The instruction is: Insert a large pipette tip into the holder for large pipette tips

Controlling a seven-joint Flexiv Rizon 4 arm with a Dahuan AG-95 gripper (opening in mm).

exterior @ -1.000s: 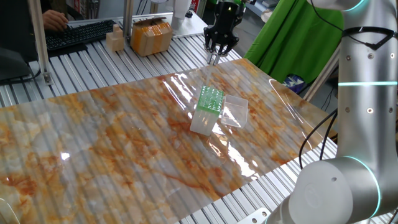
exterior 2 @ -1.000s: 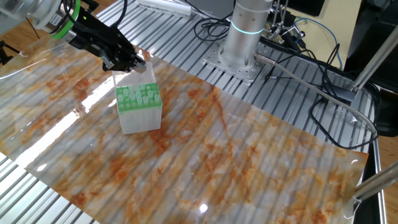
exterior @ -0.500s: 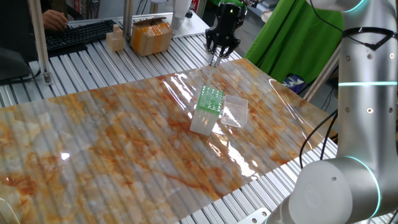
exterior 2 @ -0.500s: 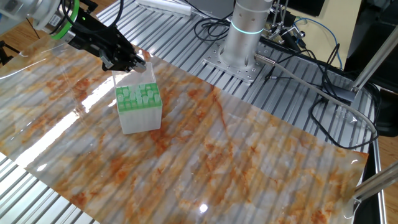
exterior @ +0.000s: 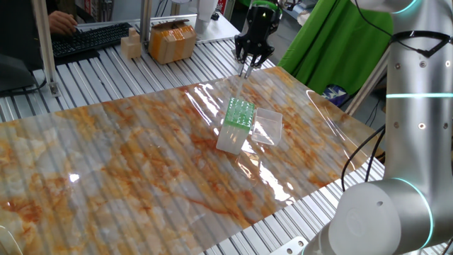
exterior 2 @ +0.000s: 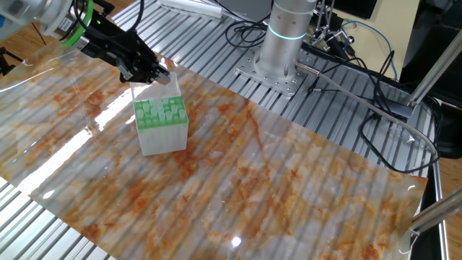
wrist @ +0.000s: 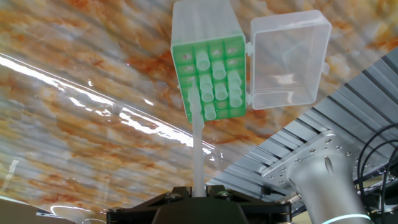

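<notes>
The holder for large pipette tips (exterior: 236, 125) (exterior 2: 161, 124) (wrist: 210, 73) is a translucent white box with a green grid top that carries several tips. Its clear lid (exterior: 268, 126) (wrist: 289, 57) lies open beside it. My gripper (exterior: 250, 62) (exterior 2: 157, 73) (wrist: 198, 194) hangs above and behind the box, shut on a large pipette tip (exterior: 245, 70) (wrist: 198, 146). In the hand view this thin whitish cone juts straight out from between the jaws, and its point lies over the grid's near left edge. The tip is clear of the box.
A glossy marbled orange sheet (exterior: 141, 163) (exterior 2: 274, 180) covers the slatted table. At the back are a cardboard box (exterior: 172, 40), a small wooden block (exterior: 131, 46) and a keyboard (exterior: 88, 39). The arm's base (exterior 2: 283, 43) and cables (exterior 2: 361, 87) stand at the far side.
The gripper with the tip has crept slightly down. The holder and lid have not moved.
</notes>
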